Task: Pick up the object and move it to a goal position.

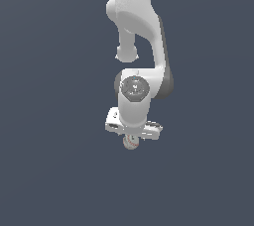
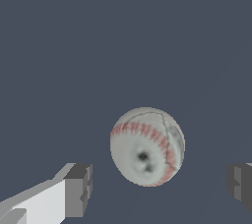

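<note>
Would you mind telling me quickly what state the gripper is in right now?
Gripper: open, jaws spread apart on either side of the baseball, with gaps showing, so not gripping it.

White baseball [image 2: 147, 147] (red stitching) on dark ground

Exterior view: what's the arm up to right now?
A single Panda arm is reaching down over a small white baseball with red stitching, which sits on a plain dark surface. In the wrist view the gripper is open, and the ball lies between the two fingertips with a gap on either side. Nothing is gripped yet, so the pick-up has not happened. No goal marker is visible in either view.
</note>
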Motion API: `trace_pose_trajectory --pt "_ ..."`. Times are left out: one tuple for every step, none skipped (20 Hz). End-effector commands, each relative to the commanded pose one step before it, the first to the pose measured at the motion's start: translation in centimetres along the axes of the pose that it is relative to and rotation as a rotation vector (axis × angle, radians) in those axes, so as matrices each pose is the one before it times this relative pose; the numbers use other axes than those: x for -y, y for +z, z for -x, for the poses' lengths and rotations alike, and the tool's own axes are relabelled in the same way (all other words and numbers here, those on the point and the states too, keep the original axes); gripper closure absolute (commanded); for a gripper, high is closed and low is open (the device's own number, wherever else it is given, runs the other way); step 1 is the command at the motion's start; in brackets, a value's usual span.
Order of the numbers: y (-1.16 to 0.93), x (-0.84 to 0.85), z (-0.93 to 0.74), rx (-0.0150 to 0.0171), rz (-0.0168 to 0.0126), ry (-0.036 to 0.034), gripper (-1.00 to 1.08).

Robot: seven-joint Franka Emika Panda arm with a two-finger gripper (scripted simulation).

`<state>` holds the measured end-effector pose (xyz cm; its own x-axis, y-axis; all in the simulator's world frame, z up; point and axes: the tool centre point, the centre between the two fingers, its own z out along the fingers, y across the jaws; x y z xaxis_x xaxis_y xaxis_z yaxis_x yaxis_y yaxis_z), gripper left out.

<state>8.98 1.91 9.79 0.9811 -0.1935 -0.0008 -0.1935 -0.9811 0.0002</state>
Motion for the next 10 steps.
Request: trace_pose_trajectory --pt "0.146 0.014 -0.007 -0.00026 -0.00007 -0.00005 -0.92" --pt "0.218 0.007 0.002 0.00000 0.00000 0.00000 -0.92" --pt "0.297 -0.024 -0.003 -0.00011 -0.00002 0.00048 -0.92" --pt "0.390 0.012 0.006 0.00000 0.00000 0.00000 -0.92" --pt "0.474 0.014 0.009 0.00000 0.00000 0.00000 -0.92" --pt "0.546 -0.031 0.004 -0.00015 -0.00003 0.00067 -0.92" --pt "0.635 0.017 0.018 0.00000 0.00000 0.00000 -0.92" --pt "0.623 -0.016 0.013 -0.00011 -0.00002 0.00048 -0.92" --pt "0.530 -0.018 0.009 -0.00011 -0.00002 0.00048 -0.92" --pt "0.444 0.013 0.009 0.00000 0.00000 0.00000 -0.92"
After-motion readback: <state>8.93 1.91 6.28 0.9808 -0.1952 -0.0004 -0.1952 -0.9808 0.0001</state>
